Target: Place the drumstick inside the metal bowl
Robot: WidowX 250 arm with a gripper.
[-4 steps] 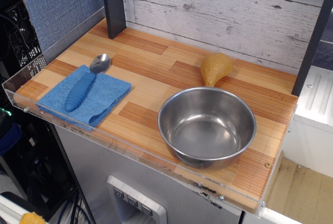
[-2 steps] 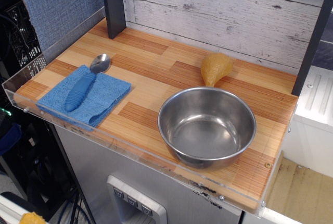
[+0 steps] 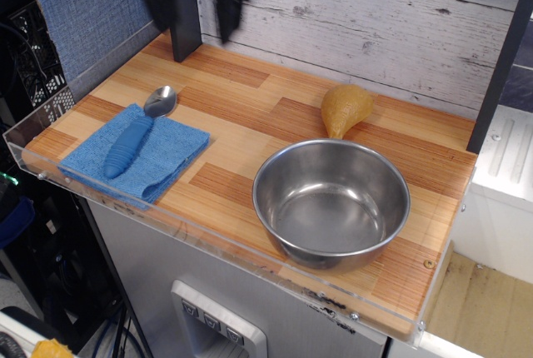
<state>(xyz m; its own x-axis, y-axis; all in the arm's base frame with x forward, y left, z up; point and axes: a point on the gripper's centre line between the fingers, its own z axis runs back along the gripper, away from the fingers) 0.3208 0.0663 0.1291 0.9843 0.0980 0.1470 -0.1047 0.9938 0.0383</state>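
Your tool (image 3: 193, 8) had just dropped into view at eleven o'clock, blurred, where a moment earlier only a corner of it showed; its two dark fingers hung apart and held nothing. That read as the approach starting, with the grasp not yet begun. The drumstick (image 3: 343, 108) lay untouched on the worktop (image 3: 250, 116), just beyond the metal bowl (image 3: 331, 201) at its twelve o'clock, and the bowl was empty. At nine o'clock a blue-handled spoon (image 3: 137, 135) rested on a blue cloth (image 3: 166, 162). A whitewashed plank wall (image 3: 375, 17) backed the worktop
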